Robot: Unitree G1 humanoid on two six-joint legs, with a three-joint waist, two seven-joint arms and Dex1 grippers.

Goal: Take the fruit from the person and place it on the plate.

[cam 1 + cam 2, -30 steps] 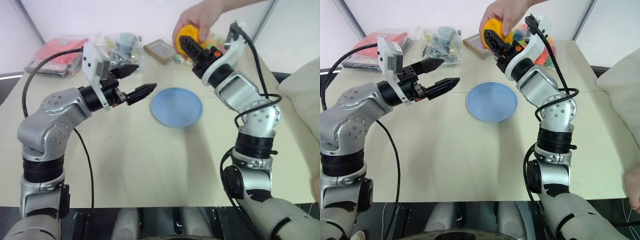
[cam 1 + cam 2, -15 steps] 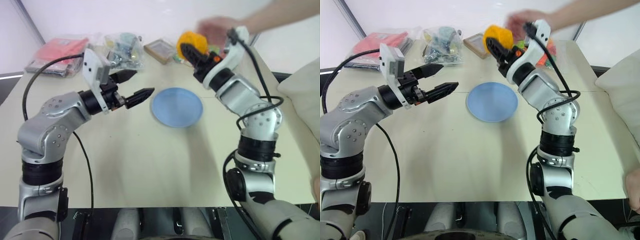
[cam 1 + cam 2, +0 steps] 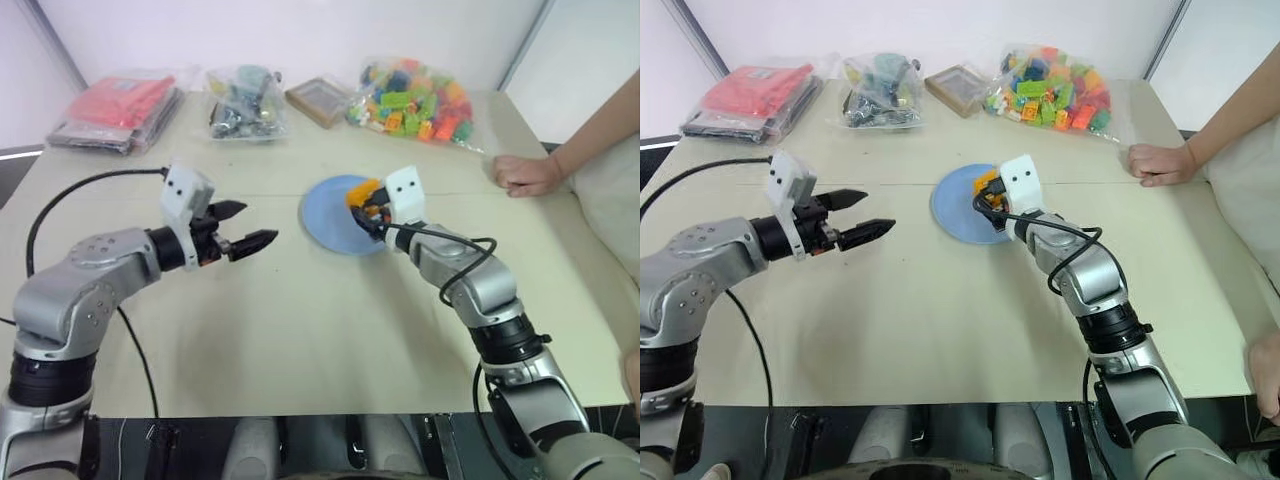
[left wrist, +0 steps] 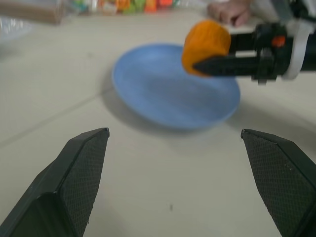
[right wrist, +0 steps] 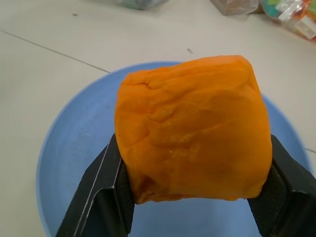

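Note:
The orange fruit (image 5: 192,128) is squeezed between the two black fingers of my right gripper (image 3: 360,205), which is shut on it. It hangs just above the light-blue plate (image 3: 325,218), over the plate's right half; in the left wrist view the fruit (image 4: 206,42) looks slightly clear of the plate (image 4: 158,84). My left gripper (image 3: 255,224) is open and holds nothing, low over the table to the left of the plate. The person's hand (image 3: 525,175) rests in a fist on the table at the right.
Along the table's far edge lie a bag of multicoloured toy blocks (image 3: 415,100), a brown box (image 3: 318,100), a clear bag of small parts (image 3: 245,100) and a red packet (image 3: 115,105). Bare tabletop lies in front of the plate.
My right gripper has come down from the person's raised hand with the fruit and now holds it over the plate. The person's hand has withdrawn to the table. My left arm has lowered.

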